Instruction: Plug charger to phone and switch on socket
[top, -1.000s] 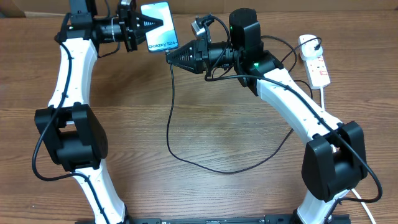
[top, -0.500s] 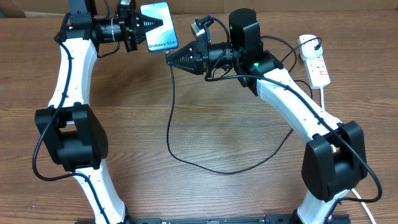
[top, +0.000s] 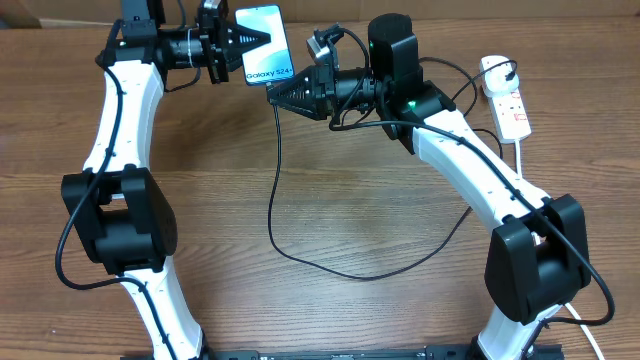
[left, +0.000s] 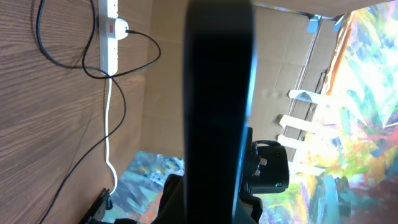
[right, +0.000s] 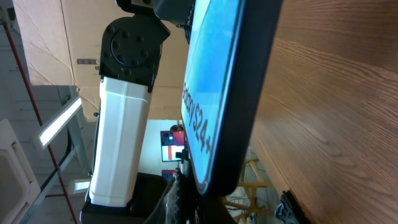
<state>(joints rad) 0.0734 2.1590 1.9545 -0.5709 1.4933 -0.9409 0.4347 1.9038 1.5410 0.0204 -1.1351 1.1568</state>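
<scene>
Pinches slim rectangular blue-white-screened phone (top: 270, 62) in left gripper (top: 255, 40) above far edge of wooden tabletop (top: 350, 200). Clamps thin black charger cable (top: 272, 190) in right gripper (top: 273, 92) just beside phone's lettered end, connector tip sticking out past fingertips. Shows white elongated socket strip (top: 505, 95) at far right corner.

even bright light, soft shadows on wood; wrist views blurred up close.
</scene>
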